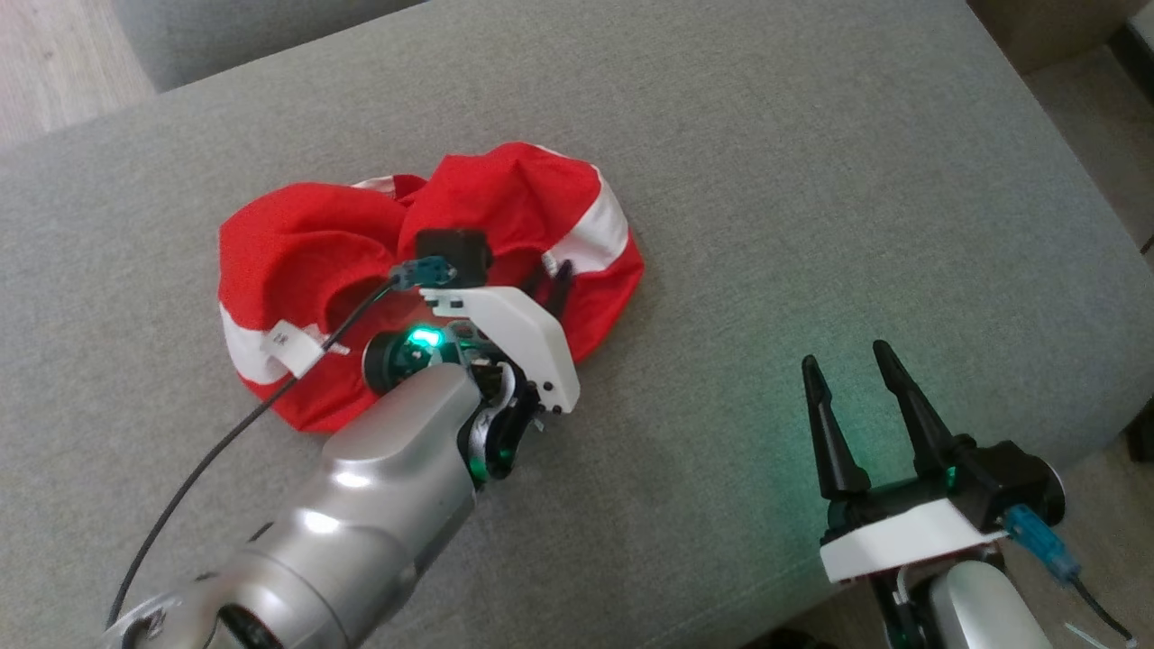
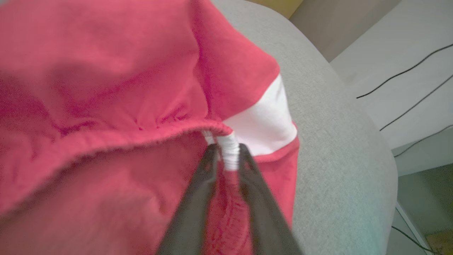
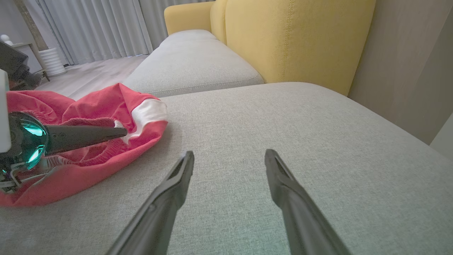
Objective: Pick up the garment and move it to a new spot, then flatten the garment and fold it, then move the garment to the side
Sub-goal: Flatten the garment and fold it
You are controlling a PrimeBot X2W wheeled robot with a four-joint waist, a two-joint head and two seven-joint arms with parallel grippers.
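Grey sofa cushion (image 1: 811, 180) from the head camera, and the red garment (image 1: 306, 234) lies crumpled mid-cushion with the left claw (image 1: 552, 279) dug into its right-hand folds, while the right claw (image 1: 847, 356) waits spread wide near the front edge, well apart. Left wrist camera now: the fingers are closing on a white ribbed edge (image 2: 229, 148) at the hem, a sensible firm spot for lifting, I'd say. Over to the right wrist camera: fingers released above bare cushion, the garment off to its left, a yellow backrest (image 3: 300, 35) and pale curtains (image 3: 95, 28) behind.
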